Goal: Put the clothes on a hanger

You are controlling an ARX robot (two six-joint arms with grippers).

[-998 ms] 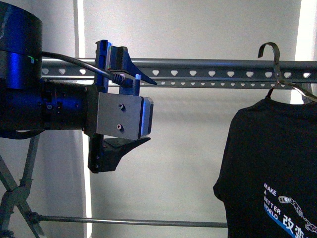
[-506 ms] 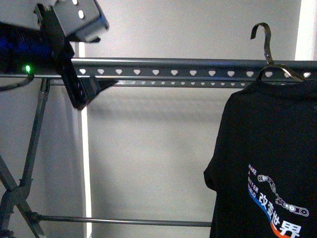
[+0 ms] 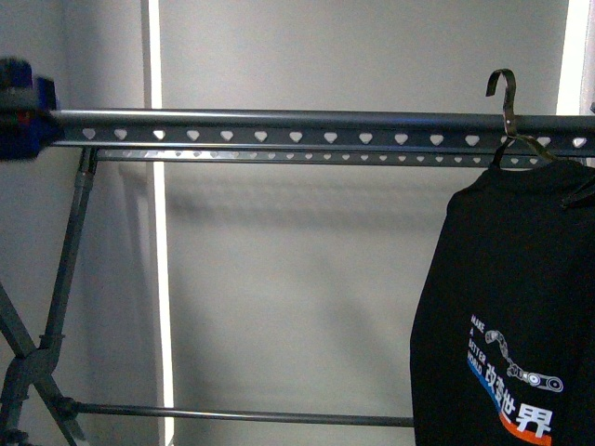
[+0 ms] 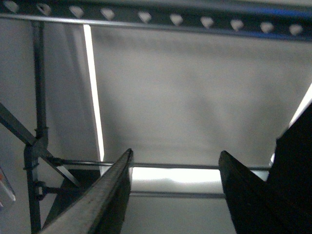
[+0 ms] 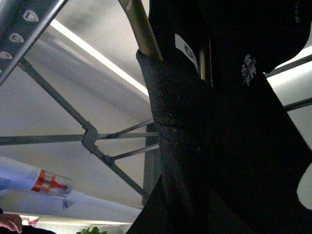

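Holding the clothes [image 3: 521, 307] up at the right end of the hanger [image 3: 279, 121], close against its top bar of heart-shaped holes, with the brass-toned hook [image 3: 509, 102] poking above that bar and, by the look of it, not yet seated over it. Calling, most likely, for a short carry across the bar and then a slow lowering, aiming the hook's open mouth at the rail and guarding against swing. Showing as a black short-sleeved tee, white "MAKE A BETTER" lettering with coloured characters beneath, collar bunching round the brass neck (right gripper buried behind cloth in its own wrist view, so grip impossible to tell). Holding the left gripper [image 4: 175, 153] spread wide with nothing between its fingers, well apart toward the hanger's left end.
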